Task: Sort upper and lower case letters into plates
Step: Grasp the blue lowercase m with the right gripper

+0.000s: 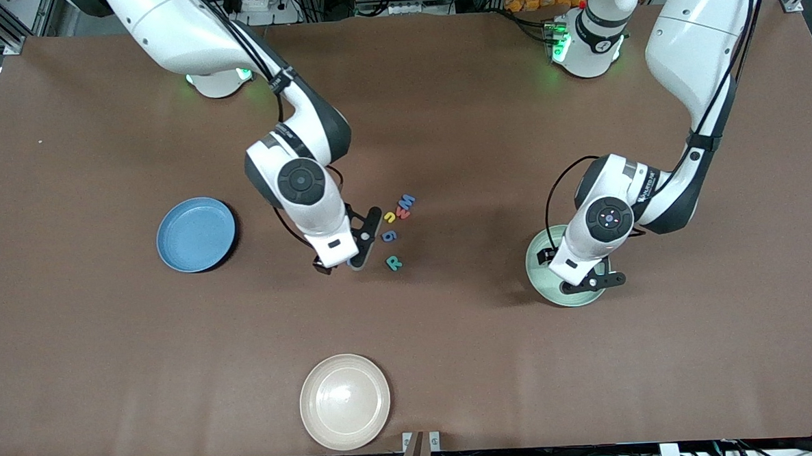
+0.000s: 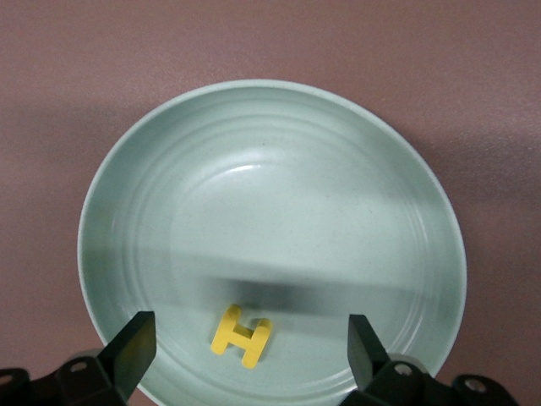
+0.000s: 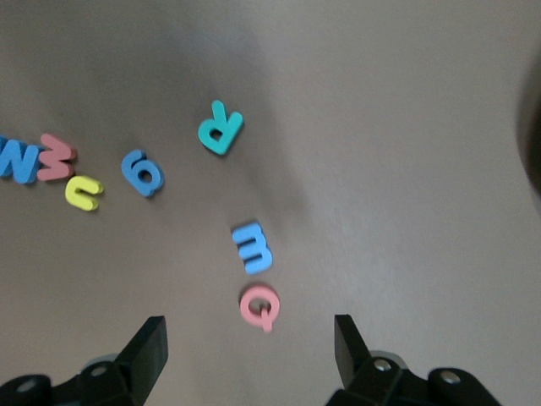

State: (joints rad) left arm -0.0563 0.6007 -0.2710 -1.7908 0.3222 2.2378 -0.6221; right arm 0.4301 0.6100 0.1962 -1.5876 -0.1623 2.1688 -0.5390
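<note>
My left gripper hangs open over the pale green plate. In the left wrist view a yellow H lies flat in that plate, between the spread fingers and untouched. My right gripper moves open well above the middle of the table, above a pink Q and a blue m. A teal R, a blue g, a yellow c, a red w and a blue M lie beside it. The blue plate holds nothing.
A cream-white plate sits near the table's front edge, nearer the camera than the letters. The blue plate lies toward the right arm's end, the green plate toward the left arm's end. The table is brown.
</note>
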